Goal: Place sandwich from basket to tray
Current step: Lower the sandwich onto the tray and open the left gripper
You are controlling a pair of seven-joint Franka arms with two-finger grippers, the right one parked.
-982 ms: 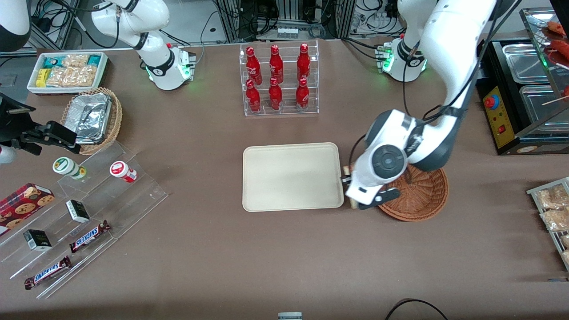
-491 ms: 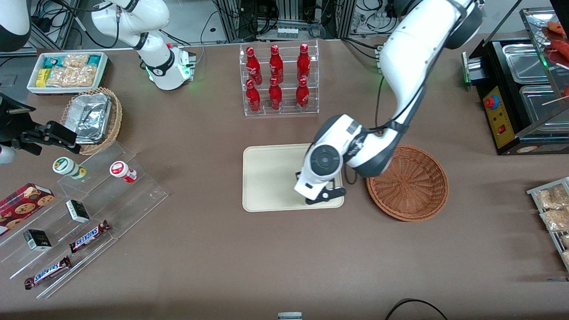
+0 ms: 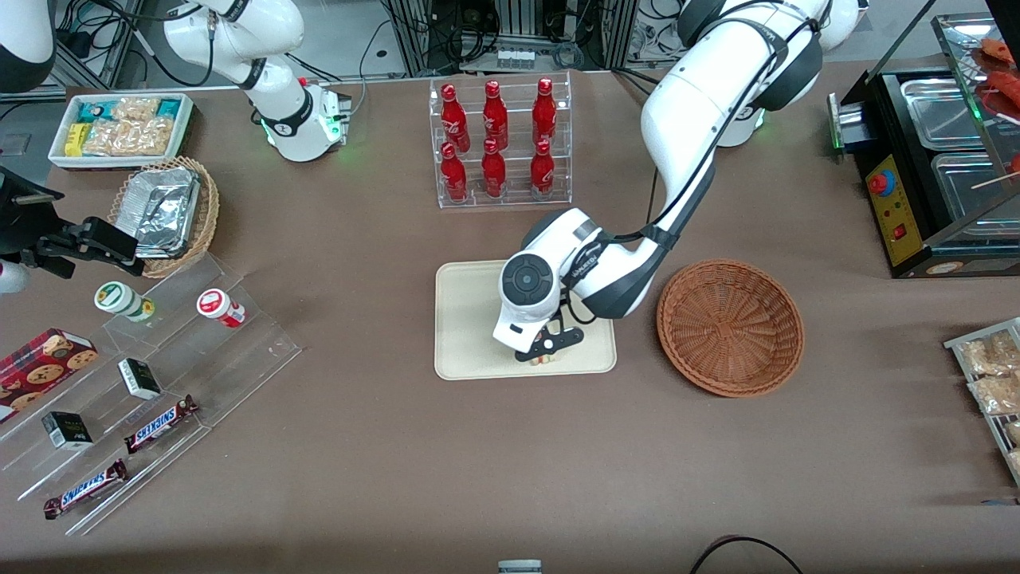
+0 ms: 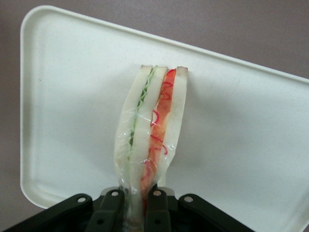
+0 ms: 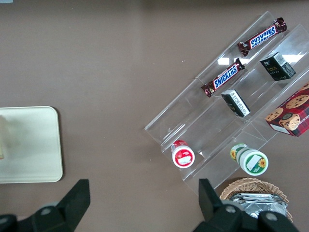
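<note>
The clear-wrapped sandwich, pale bread with green and red filling, is pinched at its narrow end by my gripper, which is shut on it. It hangs just above the cream tray. From the front, the gripper is over the tray, near the tray's edge closest to the camera, and only a sliver of the sandwich shows under it. The reddish-brown wicker basket stands beside the tray with nothing in it.
A clear rack of red bottles stands farther from the camera than the tray. Toward the parked arm's end are a tan basket with foil containers, a white snack bin and acrylic steps with candy bars. A black warmer sits toward the working arm's end.
My gripper has carried the sandwich from over the basket's rim across to above the tray, and the arm has swung with it. The basket now shows bare.
</note>
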